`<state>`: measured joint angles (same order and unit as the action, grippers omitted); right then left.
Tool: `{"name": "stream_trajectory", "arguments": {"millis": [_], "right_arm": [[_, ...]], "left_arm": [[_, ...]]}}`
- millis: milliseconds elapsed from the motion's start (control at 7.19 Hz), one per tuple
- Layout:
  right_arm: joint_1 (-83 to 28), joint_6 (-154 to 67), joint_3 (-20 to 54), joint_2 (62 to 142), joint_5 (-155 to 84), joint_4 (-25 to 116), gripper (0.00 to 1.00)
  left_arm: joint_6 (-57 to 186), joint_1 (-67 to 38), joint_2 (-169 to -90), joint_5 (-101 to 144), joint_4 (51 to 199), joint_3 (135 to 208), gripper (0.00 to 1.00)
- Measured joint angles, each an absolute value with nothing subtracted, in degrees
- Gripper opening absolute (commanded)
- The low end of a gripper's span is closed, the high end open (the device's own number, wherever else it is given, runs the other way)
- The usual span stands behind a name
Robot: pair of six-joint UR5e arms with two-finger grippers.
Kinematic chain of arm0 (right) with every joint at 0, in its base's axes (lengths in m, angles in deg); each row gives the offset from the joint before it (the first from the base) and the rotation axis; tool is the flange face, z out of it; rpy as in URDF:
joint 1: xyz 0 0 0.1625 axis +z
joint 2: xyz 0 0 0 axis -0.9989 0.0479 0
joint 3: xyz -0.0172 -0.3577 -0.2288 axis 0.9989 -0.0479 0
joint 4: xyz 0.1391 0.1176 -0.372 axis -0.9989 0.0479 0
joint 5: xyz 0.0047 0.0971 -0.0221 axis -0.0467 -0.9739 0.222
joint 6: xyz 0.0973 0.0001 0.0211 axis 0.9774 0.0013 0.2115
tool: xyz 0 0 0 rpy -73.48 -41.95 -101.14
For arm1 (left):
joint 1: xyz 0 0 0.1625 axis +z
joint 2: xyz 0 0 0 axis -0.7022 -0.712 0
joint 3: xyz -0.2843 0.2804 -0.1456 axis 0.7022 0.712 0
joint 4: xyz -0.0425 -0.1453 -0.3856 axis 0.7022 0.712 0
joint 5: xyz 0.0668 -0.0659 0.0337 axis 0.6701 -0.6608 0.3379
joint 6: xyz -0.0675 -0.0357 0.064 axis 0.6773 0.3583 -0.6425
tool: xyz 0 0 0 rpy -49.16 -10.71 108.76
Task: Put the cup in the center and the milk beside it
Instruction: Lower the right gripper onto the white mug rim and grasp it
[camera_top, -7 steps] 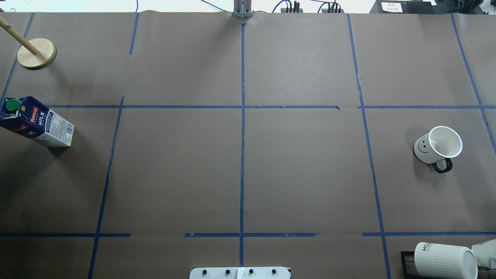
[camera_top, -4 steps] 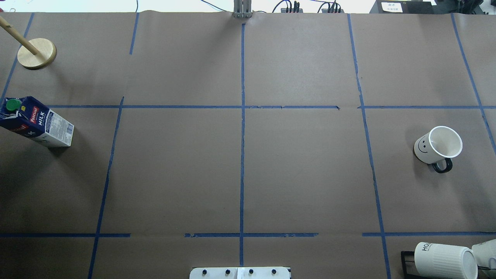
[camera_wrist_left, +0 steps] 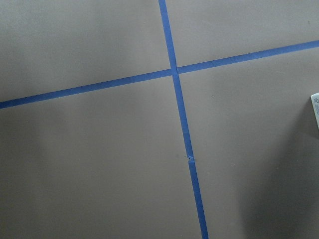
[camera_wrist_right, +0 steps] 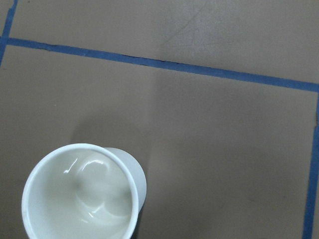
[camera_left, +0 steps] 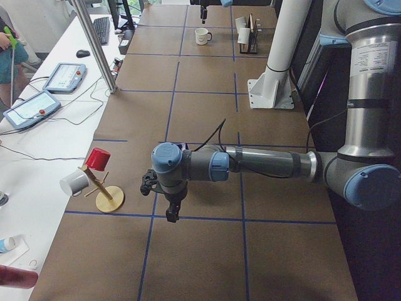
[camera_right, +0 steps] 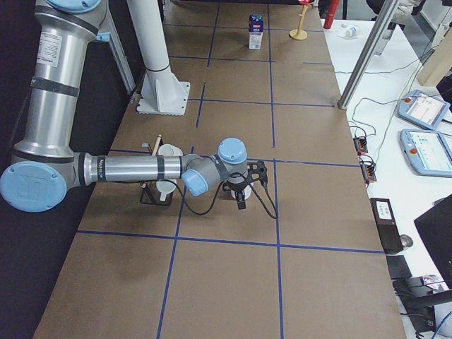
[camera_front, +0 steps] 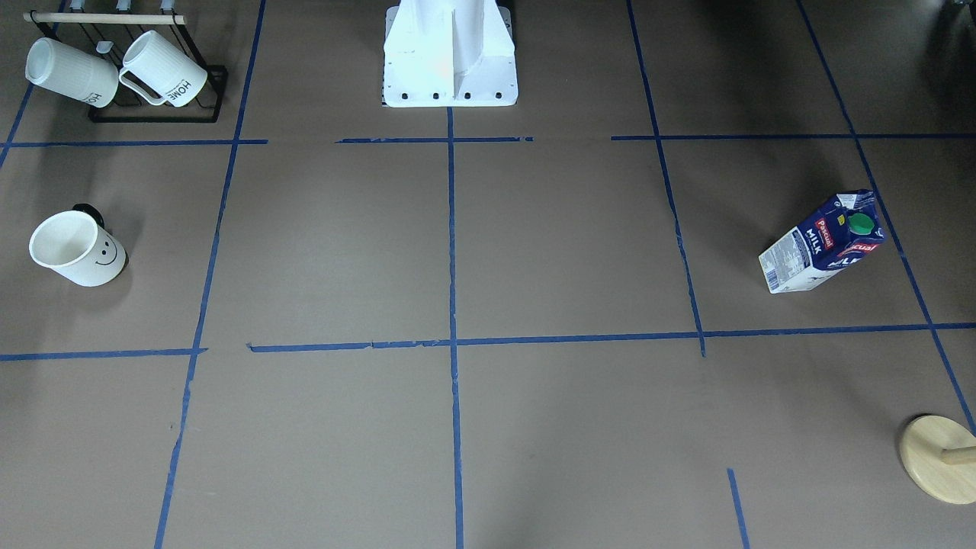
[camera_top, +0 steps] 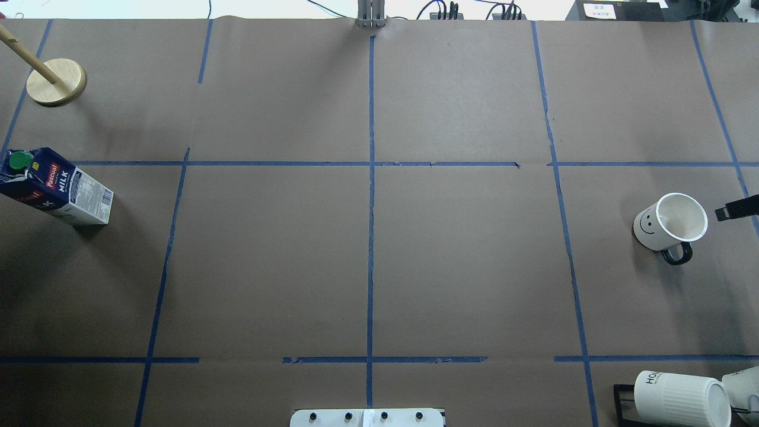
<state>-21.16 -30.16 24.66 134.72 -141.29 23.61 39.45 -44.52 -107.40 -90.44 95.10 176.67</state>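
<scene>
The empty cup (camera_top: 670, 222) is being shown upright by the table's right edge, handle toward the robot's edge. Whether the left gripper (camera_left: 170, 212) or the right gripper (camera_right: 241, 200) is open cannot be told.

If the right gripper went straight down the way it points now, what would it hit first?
Likely the bare brown paper, not the cup. Overhead, the right gripper sits just beside the rim, apart from it; its wrist view shows the cup off-centre. Depth is unclear.

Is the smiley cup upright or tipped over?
Upright. The cup stands on its base, rim upward; the right wrist view shows its inside empty.
</scene>
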Motion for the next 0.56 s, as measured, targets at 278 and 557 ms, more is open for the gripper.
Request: {"name": "stream_trajectory", "arguments": {"millis": [278, 557], "right_arm": [[-23.29, -26.67, 23.17, 132.54, -140.06, 21.82, 0.98], [-25.42, -25.21, 21.11, 131.25, -138.72, 21.54, 0.89]], "left_arm": [[39.45, -44.52, -107.38, -90.45, 95.14, 176.49, 1.00], [39.43, -44.46, -107.36, -90.45, 95.09, 176.41, 1.00]]}}
